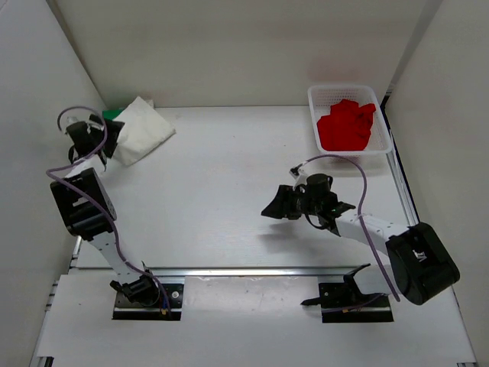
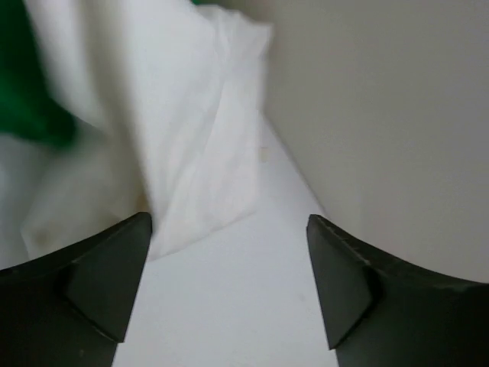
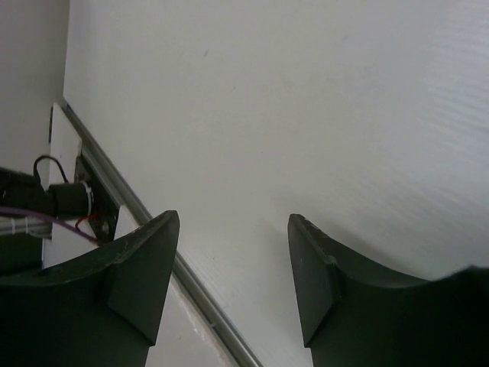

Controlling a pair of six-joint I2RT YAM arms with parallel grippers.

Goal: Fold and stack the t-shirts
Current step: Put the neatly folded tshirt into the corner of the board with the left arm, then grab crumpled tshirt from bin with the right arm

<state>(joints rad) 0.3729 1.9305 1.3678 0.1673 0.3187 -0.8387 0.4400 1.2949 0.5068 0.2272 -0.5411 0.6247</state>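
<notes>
A folded white t-shirt [image 1: 140,130] lies at the far left corner of the table, on top of a green t-shirt [image 1: 113,115] of which only an edge shows. My left gripper [image 1: 113,138] is open and empty at the white shirt's near left edge. In the left wrist view the white shirt [image 2: 191,130] and a patch of green shirt [image 2: 27,92] lie just beyond the open fingers [image 2: 107,283]. A crumpled red t-shirt [image 1: 348,125] lies in the white mesh basket [image 1: 387,138] at the far right. My right gripper [image 1: 273,208] is open and empty above the table's middle.
White walls close in the table on the left, back and right. A metal rail [image 1: 252,270] runs along the table's near edge and shows in the right wrist view [image 3: 191,283]. The left arm's base and cable [image 3: 61,200] show there too.
</notes>
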